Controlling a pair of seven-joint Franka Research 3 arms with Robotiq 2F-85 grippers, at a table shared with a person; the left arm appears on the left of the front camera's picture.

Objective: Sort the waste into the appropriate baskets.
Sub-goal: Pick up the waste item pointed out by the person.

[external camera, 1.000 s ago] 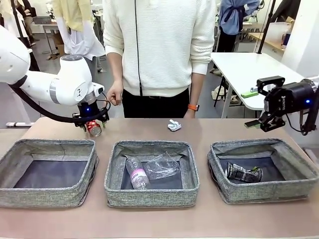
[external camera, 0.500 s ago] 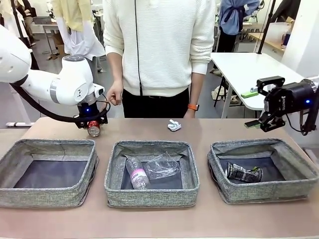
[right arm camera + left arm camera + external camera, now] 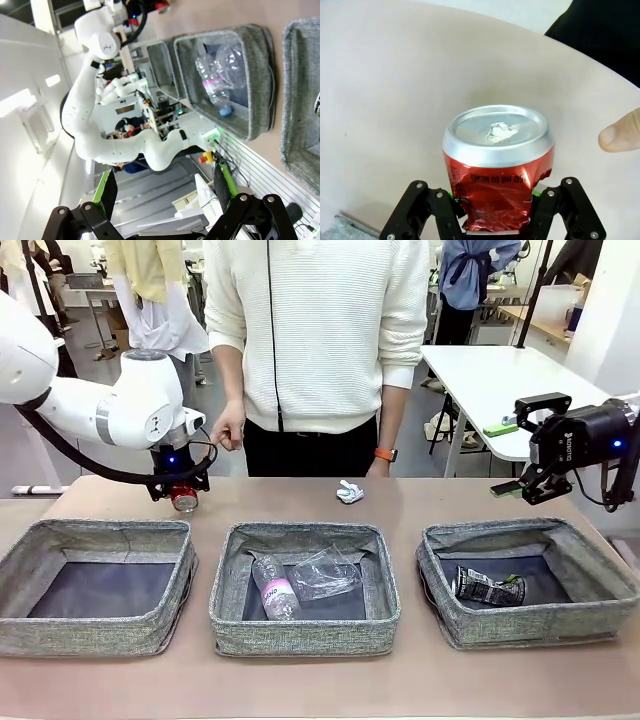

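tan table [image 3: 320, 685] | person in white sweater [image 3: 320, 330] behind it | white side table [image 3: 490, 370], far right

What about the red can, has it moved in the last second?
Yes, slightly: the red can, shut in the left gripper, has shifted a little left against the left basket's far rim.

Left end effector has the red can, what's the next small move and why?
Probably lift the red soda can clear and start right: the left end effector is shut on it, and the crushed dark can lies in the right basket.
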